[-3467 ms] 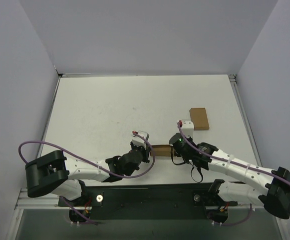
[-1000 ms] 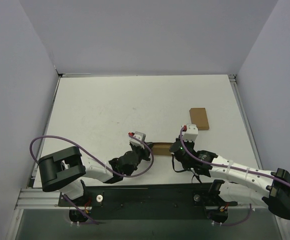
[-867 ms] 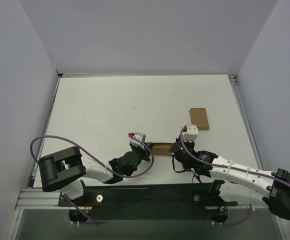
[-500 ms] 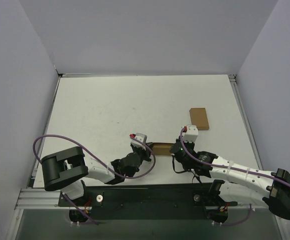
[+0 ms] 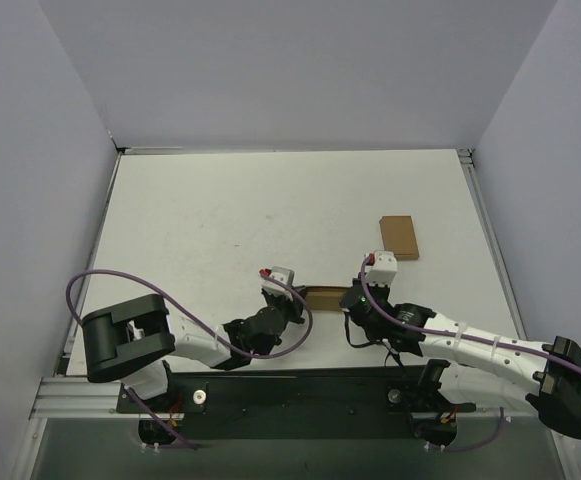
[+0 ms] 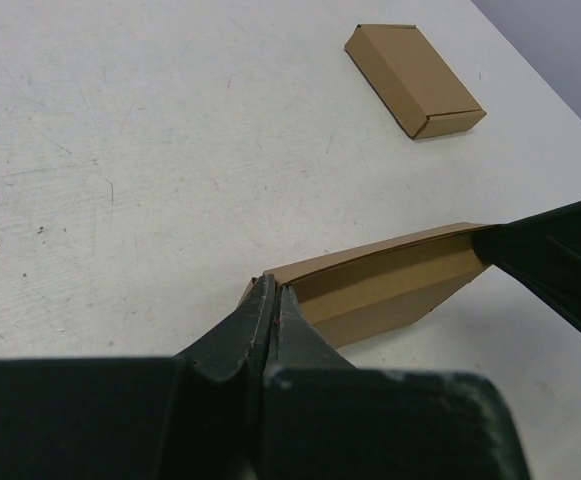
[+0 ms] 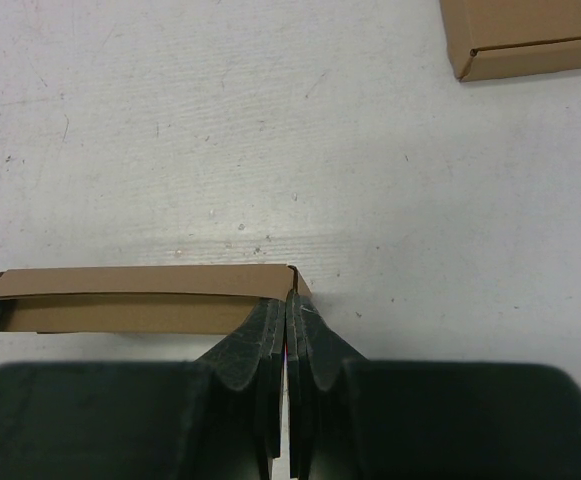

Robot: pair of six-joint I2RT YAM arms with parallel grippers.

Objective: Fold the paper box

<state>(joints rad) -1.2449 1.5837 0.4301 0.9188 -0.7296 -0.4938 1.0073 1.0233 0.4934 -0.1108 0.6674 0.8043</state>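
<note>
The paper box [image 5: 322,296] is a long, low brown kraft box lying on the white table between my two arms. Seen from the left wrist, the paper box [image 6: 390,285] runs away to the right, its lid edge slightly raised. My left gripper [image 6: 273,285] is shut, its tips pinched at the box's near left corner. In the right wrist view the paper box [image 7: 130,298] stretches left. My right gripper [image 7: 288,298] is shut on the thin end wall at its right corner. From above, the left gripper [image 5: 301,297] and right gripper [image 5: 345,297] sit at opposite ends.
A second, closed flat brown box [image 5: 398,237] lies further back on the right, apart from both arms; it shows as the closed box [image 6: 415,78] and closed box [image 7: 525,35] in the wrist views. Grey walls [image 5: 270,70] enclose the table. Purple cables loop beside both arms.
Over the last second the left arm's elbow has shifted slightly right and its wrist has settled a little. The box and the right arm have hardly moved, and both grippers stay shut.
</note>
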